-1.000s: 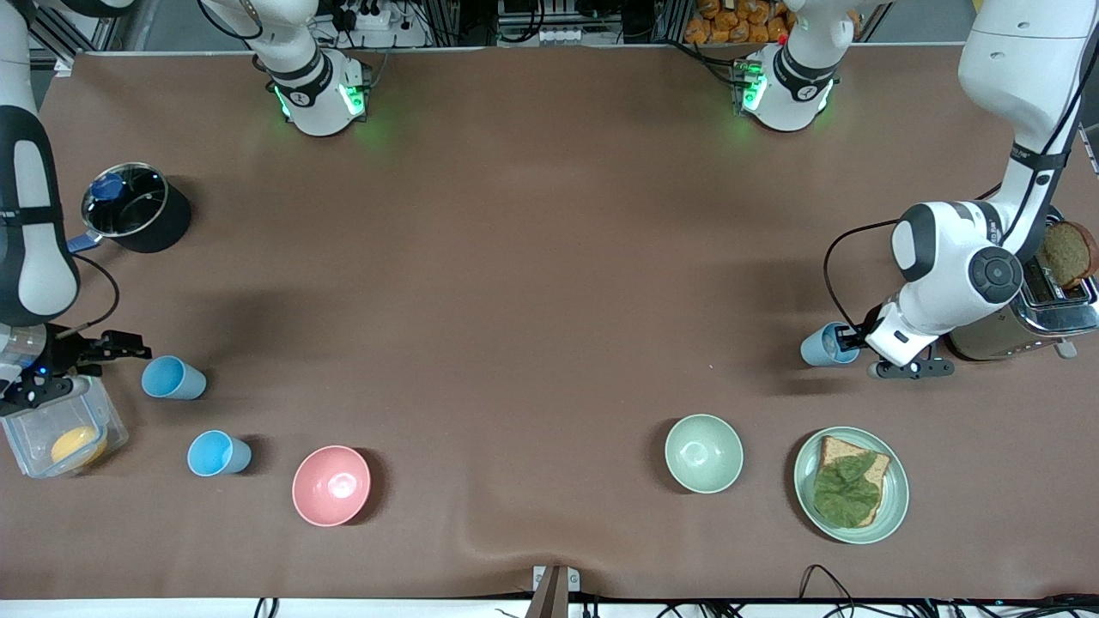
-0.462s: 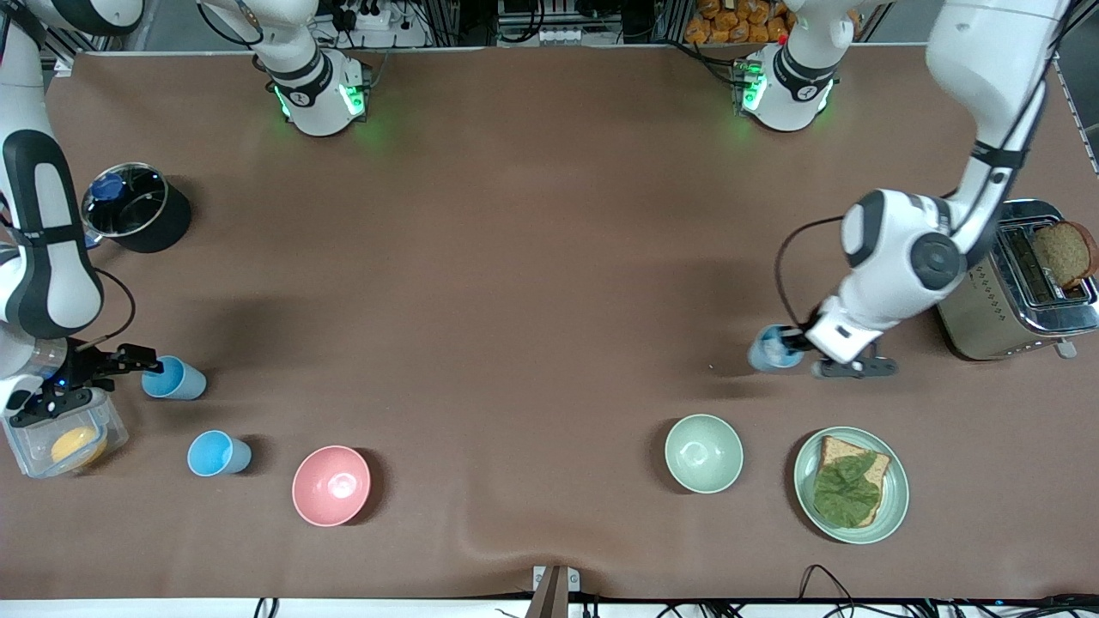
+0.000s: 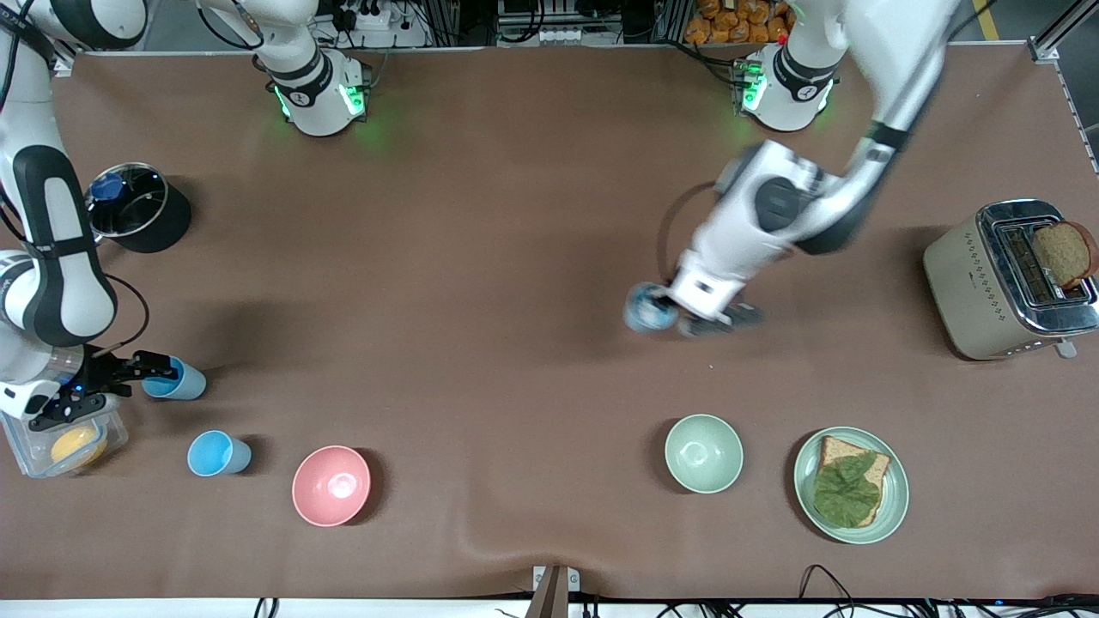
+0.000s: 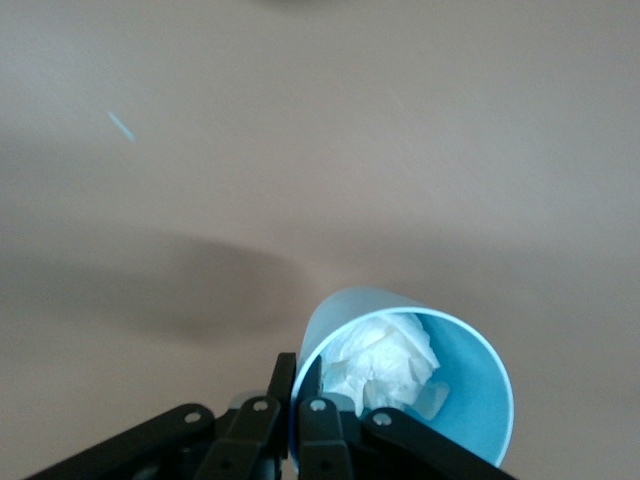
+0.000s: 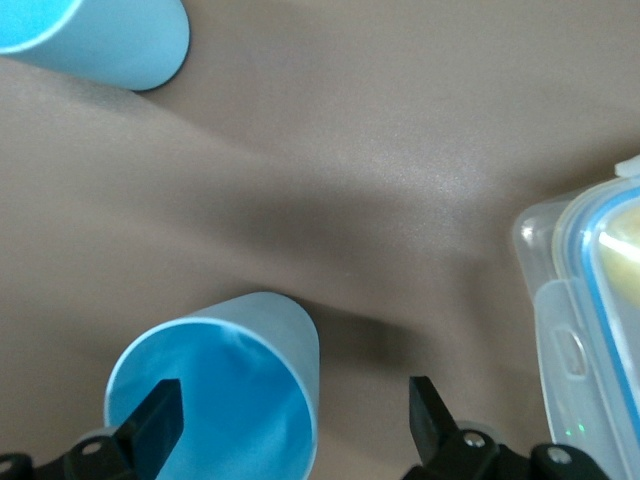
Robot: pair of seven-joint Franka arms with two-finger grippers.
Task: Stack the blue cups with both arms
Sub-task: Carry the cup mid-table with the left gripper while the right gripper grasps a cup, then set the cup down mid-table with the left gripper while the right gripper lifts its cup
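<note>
The left gripper (image 3: 678, 316) pinches the rim of a paper-stuffed blue cup (image 3: 642, 311) over mid-table – carrying it, I'd guess, for stacking – while the right gripper (image 3: 137, 371) straddles another cup's (image 3: 182, 382) wall, fingers apart.

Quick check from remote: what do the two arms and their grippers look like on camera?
Both arms, the left arm and the right arm, are glossy white with rounded segments and black joint sections. A thin black cable loops along each wrist. The left gripper and right gripper are small, black and two-fingered. Green lights glow at both bases.
</note>
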